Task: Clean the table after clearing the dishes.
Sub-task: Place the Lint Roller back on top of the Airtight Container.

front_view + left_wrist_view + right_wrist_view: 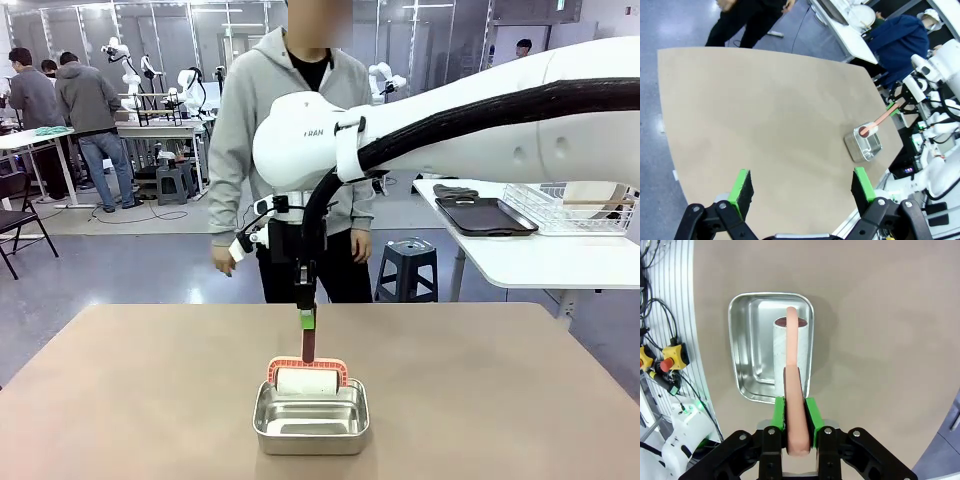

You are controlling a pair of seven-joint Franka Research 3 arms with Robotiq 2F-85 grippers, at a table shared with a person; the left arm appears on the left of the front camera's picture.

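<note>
The tan table (140, 390) has a small steel pan (312, 428) near its front middle. My right gripper (306, 314) hangs over the pan, shut on the pink handle of a cleaning roller (306, 378) whose white roll hangs above the pan. From the right wrist, the gripper (795, 407) clamps the handle (792, 355) between its green pads, and the roll is held above the pan (742, 347). My left gripper (802, 187) is open high above the table (765, 110), with nothing between its fingers. A dark tray (487, 215) of the dishes lies on the white side table.
A person (290, 120) stands at the far edge of the table, arms down. The white side table (540, 260) at the right carries a wire rack (575, 205). A stool (407, 268) stands behind the table.
</note>
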